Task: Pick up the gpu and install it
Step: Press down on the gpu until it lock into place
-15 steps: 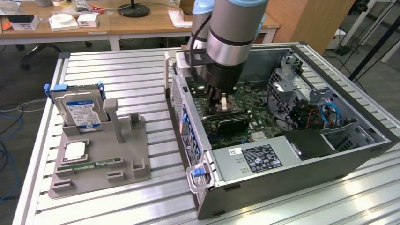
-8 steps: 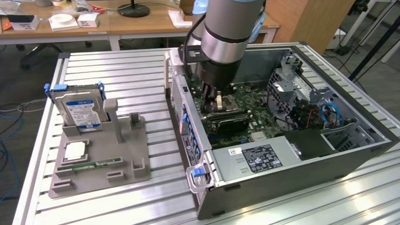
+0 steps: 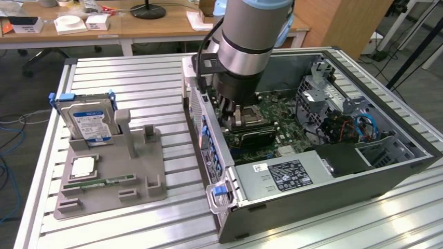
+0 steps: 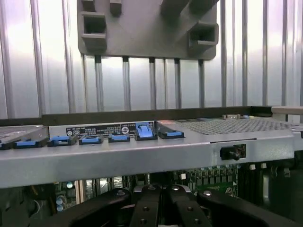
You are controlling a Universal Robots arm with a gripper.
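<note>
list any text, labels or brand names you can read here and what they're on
No text can be read for certain.
Hard drive blue label: print too small.
Power supply black label and white sticker: too small.
Case rim strip label, wrist view: symbols and small print, blurred.
White boxes on the desk: unreadable.

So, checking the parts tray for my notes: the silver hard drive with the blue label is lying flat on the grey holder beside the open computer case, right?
Not quite: the silver hard drive with the blue label stands upright in a slot of the grey holder, beside the open computer case, as the exterior view shows.
</note>
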